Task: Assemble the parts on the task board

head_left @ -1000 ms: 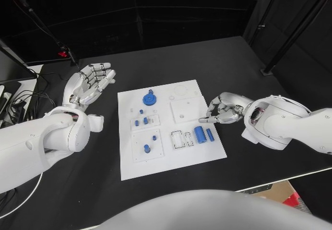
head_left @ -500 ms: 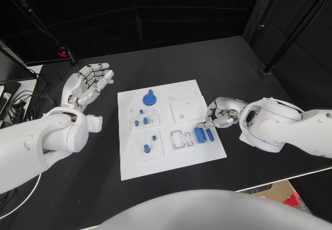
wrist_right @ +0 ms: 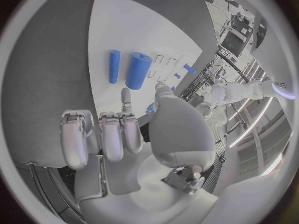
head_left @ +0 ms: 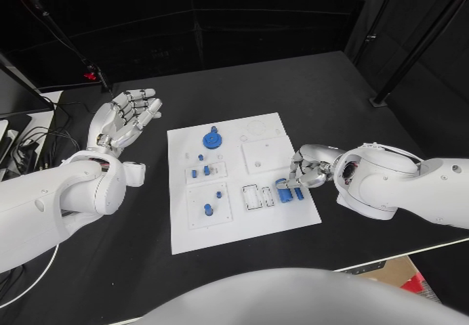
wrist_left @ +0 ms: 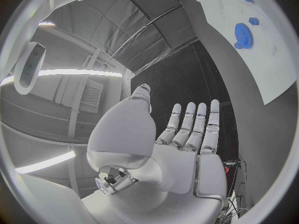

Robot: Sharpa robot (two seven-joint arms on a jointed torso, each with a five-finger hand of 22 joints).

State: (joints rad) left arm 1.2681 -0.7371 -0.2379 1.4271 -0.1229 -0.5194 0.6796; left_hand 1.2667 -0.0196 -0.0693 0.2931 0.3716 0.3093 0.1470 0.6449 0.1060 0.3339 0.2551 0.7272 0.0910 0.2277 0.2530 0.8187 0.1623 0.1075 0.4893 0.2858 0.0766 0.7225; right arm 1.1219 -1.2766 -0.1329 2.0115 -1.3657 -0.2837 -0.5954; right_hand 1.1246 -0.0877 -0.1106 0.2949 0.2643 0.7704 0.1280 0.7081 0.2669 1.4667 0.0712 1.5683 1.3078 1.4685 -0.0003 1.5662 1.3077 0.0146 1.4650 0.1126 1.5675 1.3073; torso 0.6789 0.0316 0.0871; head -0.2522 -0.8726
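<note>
White task board (head_left: 245, 227); blue parts (head_left: 211, 139); black table (head_left: 293, 88); white hands with silver joints.

No writing, label, brand, number or sign can be read anywhere here. The white task board (head_left: 242, 223) near the right hand (head_left: 307, 169) carries no legible marking, and the blue parts on it are plain. The desk (head_left: 274, 88) surface is bare of print, and both hands are unmarked as far as can be made out.
</note>
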